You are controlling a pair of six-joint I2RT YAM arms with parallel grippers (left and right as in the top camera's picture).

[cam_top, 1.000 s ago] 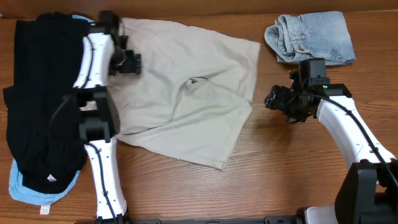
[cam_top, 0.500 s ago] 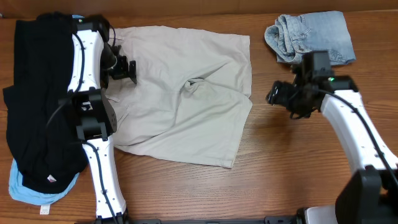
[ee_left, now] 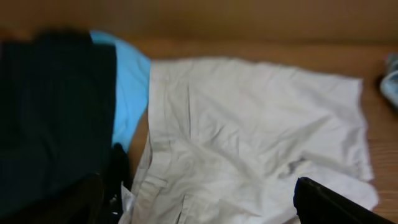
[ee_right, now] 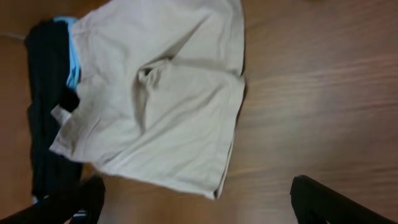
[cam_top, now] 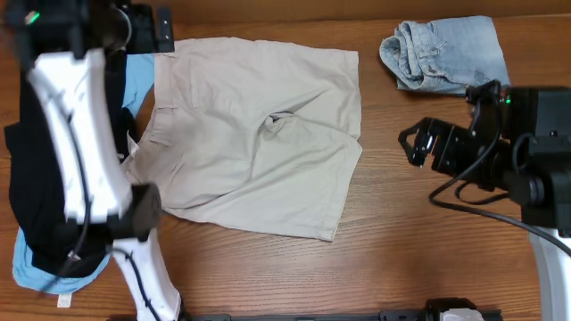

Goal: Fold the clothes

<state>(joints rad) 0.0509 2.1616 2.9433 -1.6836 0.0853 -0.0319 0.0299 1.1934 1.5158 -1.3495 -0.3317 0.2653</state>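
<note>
Jaws on both arms stood spread and empty, clear of the beige shorts [cam_top: 259, 134] lying flat on the bench [cam_top: 401, 259] (black pile [cam_top: 36, 178] just left); a neat fold likely needed matched corner grips.

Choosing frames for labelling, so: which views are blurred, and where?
Overhead: the left arm is blurred and looms large, while the beige shorts are crisp. Left wrist: soft throughout, the shorts' seams fuzzy. Right wrist: slightly soft, though the table grain is readable.

No legible text on shorts [cam_top: 254, 143] or elsewhere.
</note>
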